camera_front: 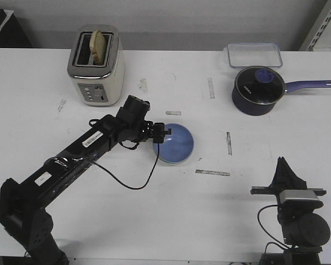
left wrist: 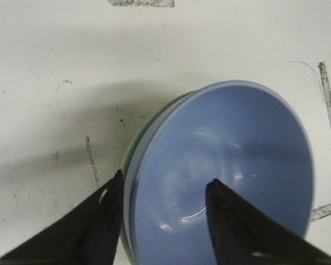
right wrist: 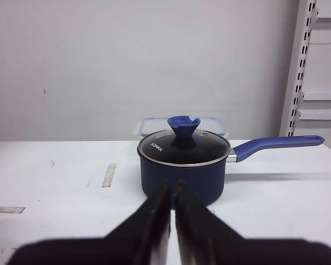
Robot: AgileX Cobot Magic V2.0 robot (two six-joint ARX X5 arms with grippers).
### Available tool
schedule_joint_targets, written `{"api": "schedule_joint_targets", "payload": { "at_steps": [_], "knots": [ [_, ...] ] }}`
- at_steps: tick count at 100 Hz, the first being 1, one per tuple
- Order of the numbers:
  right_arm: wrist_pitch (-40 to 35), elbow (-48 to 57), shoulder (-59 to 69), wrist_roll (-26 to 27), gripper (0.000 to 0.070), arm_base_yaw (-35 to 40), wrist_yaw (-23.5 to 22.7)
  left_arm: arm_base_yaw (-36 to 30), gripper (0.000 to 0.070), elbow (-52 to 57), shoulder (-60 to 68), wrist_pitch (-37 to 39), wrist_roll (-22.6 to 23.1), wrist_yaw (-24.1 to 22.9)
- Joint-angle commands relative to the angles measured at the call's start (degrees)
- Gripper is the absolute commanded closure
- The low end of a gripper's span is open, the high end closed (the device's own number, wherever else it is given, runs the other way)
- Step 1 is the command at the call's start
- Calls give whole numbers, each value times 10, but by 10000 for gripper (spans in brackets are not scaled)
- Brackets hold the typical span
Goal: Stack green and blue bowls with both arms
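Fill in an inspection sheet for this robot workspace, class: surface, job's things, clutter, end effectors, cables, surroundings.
Surface: white scuffed tabletop with grey tape strips.
Job's things: glossy periwinkle blue bowl nested in pale mint green bowl; only a sliver of green rim shows.
Clutter: cream and chrome toaster with bread in a slot; dark navy saucepan with glass lid; clear plastic lidded container behind it.
End effectors: left end effector straddles the blue bowl's rim, one finger inside, one outside; right end effector shut, empty, pointing toward the saucepan.
Cables: loose black cable hangs from the left arm onto the table.
Surroundings: plain grey wall; white shelf upright.
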Motion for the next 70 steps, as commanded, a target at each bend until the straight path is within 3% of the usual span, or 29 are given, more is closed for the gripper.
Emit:
{"api": "schedule_joint_targets", "payload": {
  "at_steps": [1,23,41,60,70],
  "knots": [
    [6,1,0,-6,695,0,0,-4,401,11,-13,6,43,-1],
    [6,1,0,-6,695,0,0,-1,402,-11,-65,41,152,-21],
    [6,1,0,-6,695,0,0,12,414,-88,-130,144,228,-22],
    [6,1,0,-6,695,0,0,33,432,-213,-211,295,264,-23],
    [6,1,0,-6,695,0,0,50,525,-294,-259,383,263,-23]
  ]
}}
